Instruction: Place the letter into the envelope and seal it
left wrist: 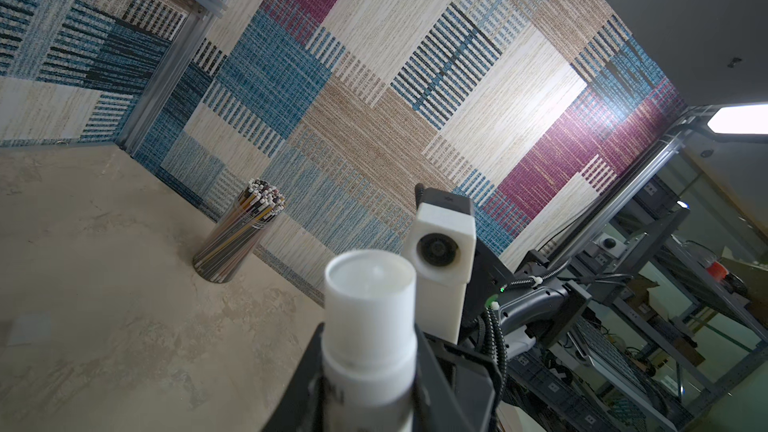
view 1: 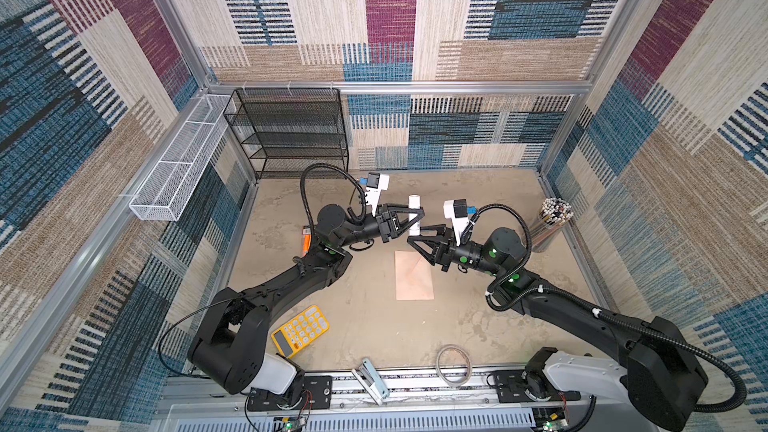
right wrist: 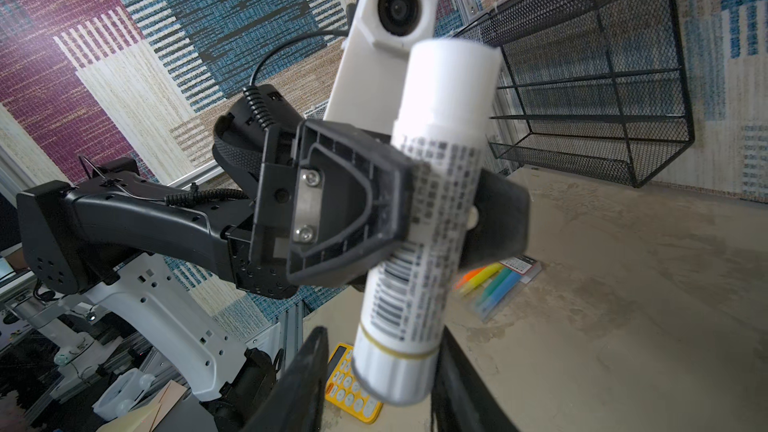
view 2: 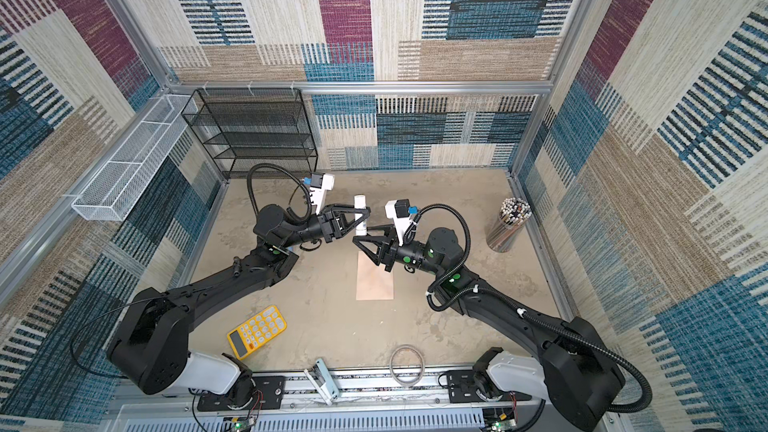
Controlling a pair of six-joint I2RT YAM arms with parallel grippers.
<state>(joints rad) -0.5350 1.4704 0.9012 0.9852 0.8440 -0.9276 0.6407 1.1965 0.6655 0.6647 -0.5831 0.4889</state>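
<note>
The envelope (view 1: 412,282) lies flat at the middle of the table (view 1: 478,326), long axis running near to far, and nothing grips it. I cannot tell whether the flap is sealed. No white sheet shows anywhere. I judge that the letter is already inside, but I cannot see it.

Just beyond the envelope's far end, both hands meet above the table around a white glue stick (view 1: 414,202). It is held roughly upright, with the smooth cap at the top and the ribbed twist base at the bottom.

The left hand (view 1: 415,219) comes in from the left and is clamped across the middle of the tube.

The right hand (view 1: 414,233) comes in from the right, with its jaws apart on either side of the base end. A gap shows beside one finger (right wrist: 307,371); I cannot tell whether the other touches.

The coming move turns on this crossing. The right hand is square to the tube at the base, so closing there should give a grip for a handover or a twist. The capped end points away from the envelope.
</note>
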